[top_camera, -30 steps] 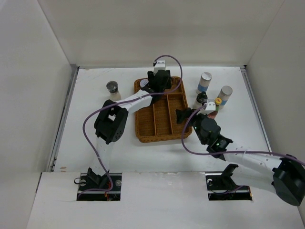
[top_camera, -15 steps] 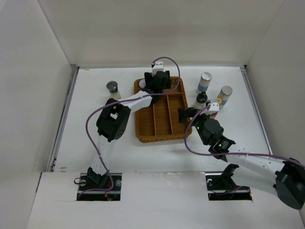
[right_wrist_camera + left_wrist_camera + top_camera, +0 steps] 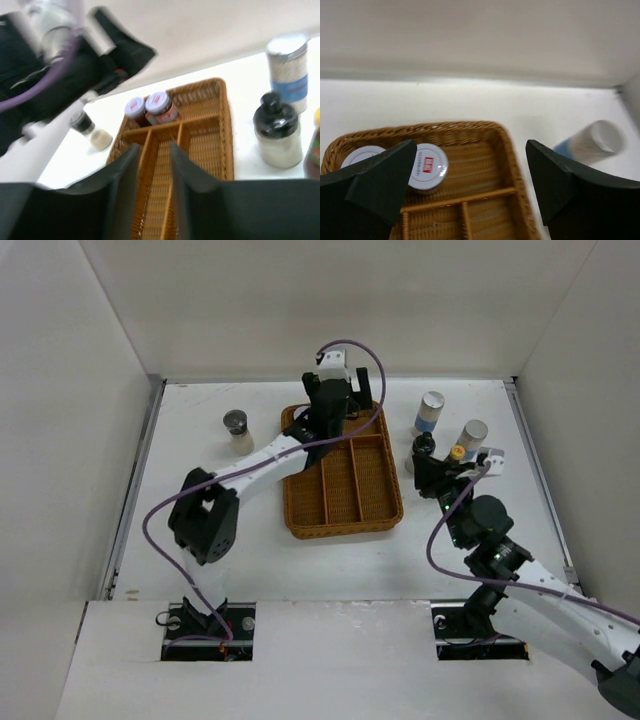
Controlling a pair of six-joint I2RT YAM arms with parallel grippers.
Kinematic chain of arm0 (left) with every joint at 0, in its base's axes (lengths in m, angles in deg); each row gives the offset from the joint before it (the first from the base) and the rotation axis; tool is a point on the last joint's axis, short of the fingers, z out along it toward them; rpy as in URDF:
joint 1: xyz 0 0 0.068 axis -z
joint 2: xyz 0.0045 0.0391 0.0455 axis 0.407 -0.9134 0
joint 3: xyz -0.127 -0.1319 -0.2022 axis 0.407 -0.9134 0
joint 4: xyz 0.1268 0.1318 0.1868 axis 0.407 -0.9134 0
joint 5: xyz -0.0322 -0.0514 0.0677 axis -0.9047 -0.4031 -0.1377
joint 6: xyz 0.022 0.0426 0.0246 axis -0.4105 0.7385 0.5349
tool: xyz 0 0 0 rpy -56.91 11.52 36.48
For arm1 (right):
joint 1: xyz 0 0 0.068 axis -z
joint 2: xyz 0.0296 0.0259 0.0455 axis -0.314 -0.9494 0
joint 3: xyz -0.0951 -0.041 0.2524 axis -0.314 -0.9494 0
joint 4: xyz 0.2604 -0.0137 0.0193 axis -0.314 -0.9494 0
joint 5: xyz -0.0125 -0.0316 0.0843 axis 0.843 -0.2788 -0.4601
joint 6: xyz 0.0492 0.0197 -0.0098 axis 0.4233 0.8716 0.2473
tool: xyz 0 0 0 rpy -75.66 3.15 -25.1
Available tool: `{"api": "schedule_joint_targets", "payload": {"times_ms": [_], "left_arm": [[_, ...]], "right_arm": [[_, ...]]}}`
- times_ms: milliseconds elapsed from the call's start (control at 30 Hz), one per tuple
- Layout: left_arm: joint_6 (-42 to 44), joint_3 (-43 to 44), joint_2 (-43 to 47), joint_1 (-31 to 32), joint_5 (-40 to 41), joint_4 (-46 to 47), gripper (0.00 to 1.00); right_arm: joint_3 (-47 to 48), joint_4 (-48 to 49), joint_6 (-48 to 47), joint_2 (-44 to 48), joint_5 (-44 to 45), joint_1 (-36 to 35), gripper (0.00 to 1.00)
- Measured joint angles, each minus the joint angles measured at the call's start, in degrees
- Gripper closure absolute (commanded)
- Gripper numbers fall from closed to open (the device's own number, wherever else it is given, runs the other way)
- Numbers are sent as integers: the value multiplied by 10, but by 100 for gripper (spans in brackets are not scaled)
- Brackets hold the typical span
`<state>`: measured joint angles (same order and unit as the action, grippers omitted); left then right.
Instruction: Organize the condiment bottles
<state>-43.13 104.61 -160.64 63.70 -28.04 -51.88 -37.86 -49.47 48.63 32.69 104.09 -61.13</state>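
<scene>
Two pink-white-lidded jars (image 3: 427,166) (image 3: 362,156) stand in the wicker tray's back-left compartment; they also show in the right wrist view (image 3: 159,104) (image 3: 135,107). My left gripper (image 3: 330,412) (image 3: 470,146) hangs open and empty above them. The grey-lidded jar (image 3: 237,428) (image 3: 84,123) stands left of the tray. Two silver-capped shakers (image 3: 430,410) (image 3: 470,438), the black-capped white bottle (image 3: 424,446) (image 3: 276,132) and the yellow-capped dark bottle (image 3: 457,453) stand right of the tray. My right gripper (image 3: 432,470) (image 3: 154,147) is just in front of the black-capped bottle, narrowly open and empty.
The brown wicker divided tray (image 3: 343,522) (image 3: 210,150) lies mid-table with its long front compartments empty. White walls close the back and both sides. The left arm's purple cable loops over the tray's back edge.
My right gripper has swung right, from over the tray's right side to beside the black-capped bottle. My left arm's elbow has moved left, and its gripper stays over the tray's back.
</scene>
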Motion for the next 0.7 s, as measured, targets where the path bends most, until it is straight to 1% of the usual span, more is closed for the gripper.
{"api": "schedule_joint_targets", "payload": {"times_ms": [67, 133, 167, 233, 267, 300, 333, 433, 467, 533, 633, 700], "left_arm": [[0, -27, 55, 18, -7, 20, 14], [-1, -78, 121, 37, -15, 57, 21], [-2, -110, 155, 47, -17, 74, 24], [-8, -196, 229, 64, -20, 116, 30], [-14, -244, 265, 69, -20, 137, 32], [-21, -292, 296, 72, -19, 158, 34], [-29, -346, 327, 73, -17, 176, 35], [-55, -499, 393, 72, -8, 212, 35], [-64, -547, 408, 71, -5, 217, 34], [-83, -628, 435, 68, -1, 217, 30], [-109, -703, 471, 64, 8, 218, 21], [-125, -731, 494, 64, 17, 223, 12]], "right_arm": [[32, -41, 0, 18, 8, 18, 71], [70, -87, 0, 19, 19, 42, 66], [87, -106, -1, 16, 25, 55, 56], [115, -137, 0, 5, 43, 81, 26], [122, -149, 0, -3, 55, 94, 16], [124, -156, -3, -12, 66, 105, 9], [124, -167, -4, -23, 76, 116, 5], [124, -194, -9, -63, 94, 147, 0], [124, -202, -10, -79, 95, 159, 0], [124, -214, -13, -104, 97, 183, 0], [124, -216, -16, -133, 87, 217, 0], [125, -214, -16, -157, 73, 238, 0]]}}
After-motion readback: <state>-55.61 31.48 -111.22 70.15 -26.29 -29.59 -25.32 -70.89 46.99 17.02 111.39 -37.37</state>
